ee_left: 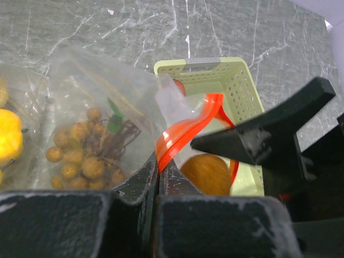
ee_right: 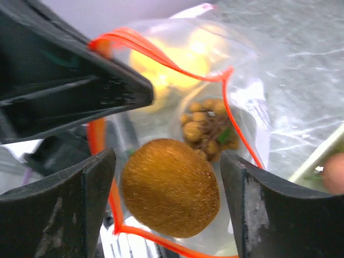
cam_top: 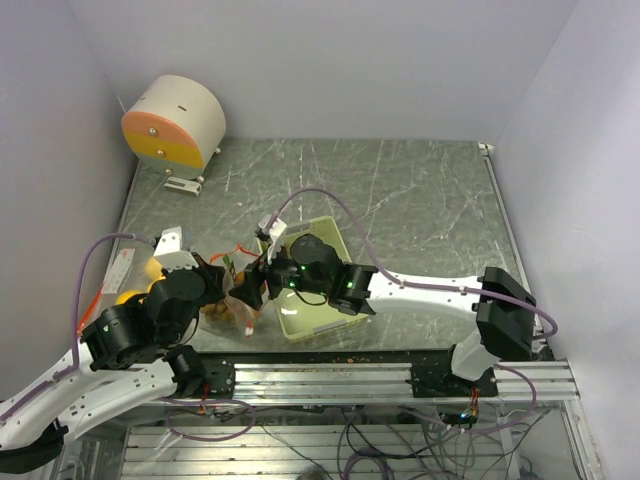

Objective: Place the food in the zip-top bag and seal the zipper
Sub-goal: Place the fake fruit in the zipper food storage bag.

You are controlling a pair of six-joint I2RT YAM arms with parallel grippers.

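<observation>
The clear zip-top bag (cam_top: pixel 238 305) with a red zipper rim (ee_left: pixel 185 131) lies left of the tray. My left gripper (ee_left: pixel 158 171) is shut on that rim and holds the mouth open; it also shows in the top view (cam_top: pixel 218 283). My right gripper (ee_right: pixel 167 180) is open at the bag's mouth, its jaws on either side of a fuzzy brown-orange round fruit (ee_right: pixel 170 188) without touching it. The same fruit shows in the left wrist view (ee_left: pixel 207 173). Inside the bag are brown berries (ee_left: pixel 86 156); yellow fruit (ee_right: pixel 172 59) is in another bag to the left. A reddish apple (ee_left: pixel 180 86) lies in the tray.
The pale green perforated tray (ee_left: pixel 239 88) stands right of the bag, under my right arm (cam_top: pixel 400 285). A round white and orange device (cam_top: pixel 172 125) stands at the back left. Walls close in on three sides. A metal rail (cam_top: pixel 380 375) runs along the near edge.
</observation>
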